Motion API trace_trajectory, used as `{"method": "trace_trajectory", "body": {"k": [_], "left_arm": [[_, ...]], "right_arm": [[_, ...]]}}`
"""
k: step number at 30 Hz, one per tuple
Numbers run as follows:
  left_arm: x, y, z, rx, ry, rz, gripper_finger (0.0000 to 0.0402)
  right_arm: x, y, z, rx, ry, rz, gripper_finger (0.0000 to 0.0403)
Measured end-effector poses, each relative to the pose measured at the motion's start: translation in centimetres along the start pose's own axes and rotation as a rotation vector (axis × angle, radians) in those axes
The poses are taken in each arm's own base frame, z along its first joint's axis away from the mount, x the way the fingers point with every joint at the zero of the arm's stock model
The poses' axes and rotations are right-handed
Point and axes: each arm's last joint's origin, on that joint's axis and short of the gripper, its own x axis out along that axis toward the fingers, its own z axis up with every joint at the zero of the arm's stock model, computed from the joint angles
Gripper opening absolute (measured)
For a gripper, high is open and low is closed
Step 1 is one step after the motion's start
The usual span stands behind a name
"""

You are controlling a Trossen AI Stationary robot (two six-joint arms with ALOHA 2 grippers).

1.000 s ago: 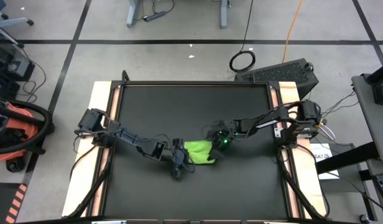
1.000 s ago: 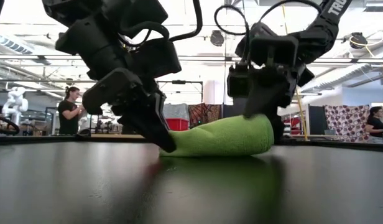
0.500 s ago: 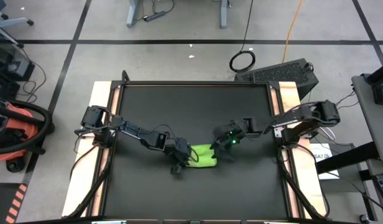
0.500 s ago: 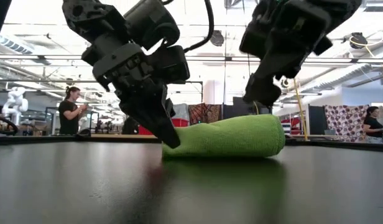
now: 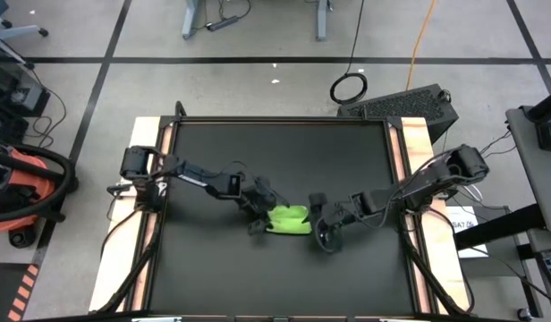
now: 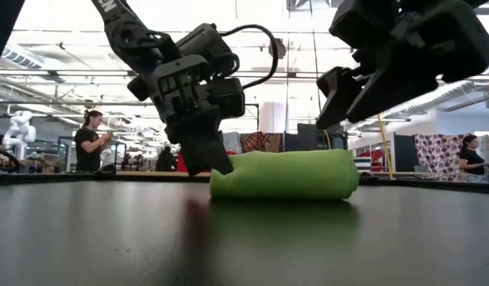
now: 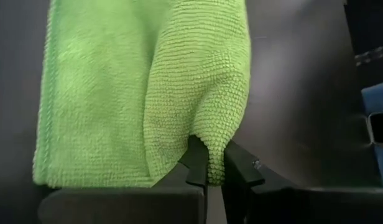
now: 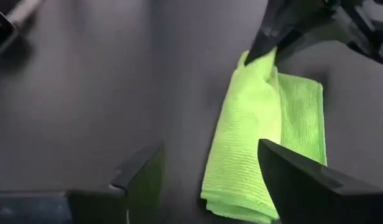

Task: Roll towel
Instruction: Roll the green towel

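Observation:
The lime-green towel (image 5: 291,219) lies on the black mat (image 5: 275,161) as a short thick roll (image 6: 286,175), near the table's middle. My left gripper (image 5: 263,213) is at the roll's left end (image 6: 217,171) and is shut on a fold of it. My right gripper (image 5: 322,231) is open and empty, lifted above the mat just right of the roll (image 6: 348,87). Its wrist view shows the towel (image 8: 260,143) ahead of its spread fingers. My left gripper pinches a raised fold at the towel's left end (image 7: 214,163) between its two fingers (image 7: 196,163). The fingers slant down from the table's left. The towel lies on the mat and runs away from the fingers.
The black mat has bare room on every side of the towel. Pale wooden strips (image 5: 146,179) edge the table at left and right. People and furniture stand in the room beyond the table's far edge (image 6: 90,139).
My right gripper has lifted off the towel's right end and gone up and toward the table's near edge. My left gripper has gone a little toward the far edge and the right, still at the towel's left end. The towel has drawn into a narrower, thicker roll.

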Motion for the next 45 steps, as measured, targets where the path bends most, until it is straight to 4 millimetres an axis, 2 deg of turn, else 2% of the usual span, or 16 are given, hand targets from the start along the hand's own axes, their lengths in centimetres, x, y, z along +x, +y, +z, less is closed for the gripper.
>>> {"method": "trace_trajectory", "body": {"k": [5,10,21,31,36,42,45], "left_arm": [[-0.6,1.2,-0.2,-0.079,0.035,0.021,0.002],[-0.8,1.9,-0.3,-0.142,0.05,-0.004,0.002],[-1.1,2.4,-0.2,-0.182,0.051,-0.021,0.002],[-1.1,2.3,-0.2,-0.181,0.058,-0.05,0.0032],[-1.1,2.3,0.0,-0.169,0.046,-0.052,0.0072],[-1.6,1.8,0.5,-0.117,0.012,-0.064,0.014],[-2.2,1.2,0.9,-0.058,-0.019,-0.061,0.0172]], "right_arm": [[0.6,0.6,-0.4,-0.049,0.028,-0.113,0.0268],[1.7,0.6,-1.1,-0.035,0.068,-0.157,0.0273],[4.4,0.0,-2.7,0.038,0.116,-0.253,0.0235],[4.8,-2.2,-2.6,0.18,0.084,-0.264,0.0162],[4.7,-3.3,-2.8,0.262,0.101,-0.203,0.0102],[4.7,-4.1,-2.9,0.314,0.107,-0.099,0.0021],[4.6,-4.6,-3.0,0.367,0.107,-0.038,0.0008]]}}
